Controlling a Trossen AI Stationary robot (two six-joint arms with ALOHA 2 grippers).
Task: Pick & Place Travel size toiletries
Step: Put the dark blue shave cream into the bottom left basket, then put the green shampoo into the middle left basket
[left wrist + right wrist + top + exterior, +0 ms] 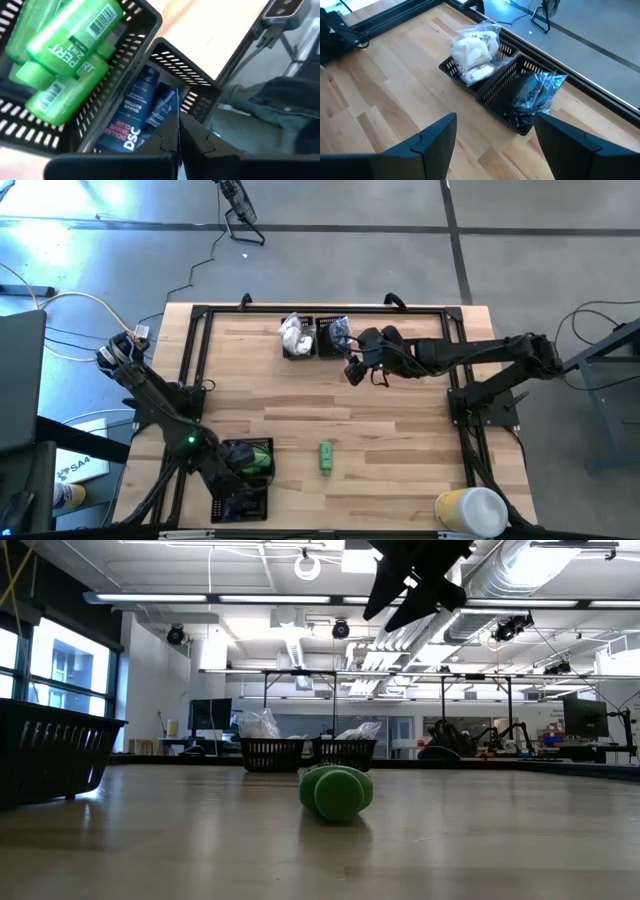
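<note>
The right gripper (356,371) is hanging spread wide at twelve o'clock, near the tray of bagged pieces (532,95), holding still. The left gripper (178,145) is moving pressed together over the navy tubes' tray (252,457) at seven o'clock.

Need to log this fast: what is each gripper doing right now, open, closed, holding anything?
Left gripper: closed, empty, over the tray of navy tubes.
Right gripper: open, empty, raised near the far trays.

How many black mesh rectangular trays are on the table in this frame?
4. Two sit side by side at the far edge: one holding white crinkly packets, one holding clear-bagged dark pieces. Two sit at the near left under the left arm: one with green tubes, one with navy tubes.
</note>
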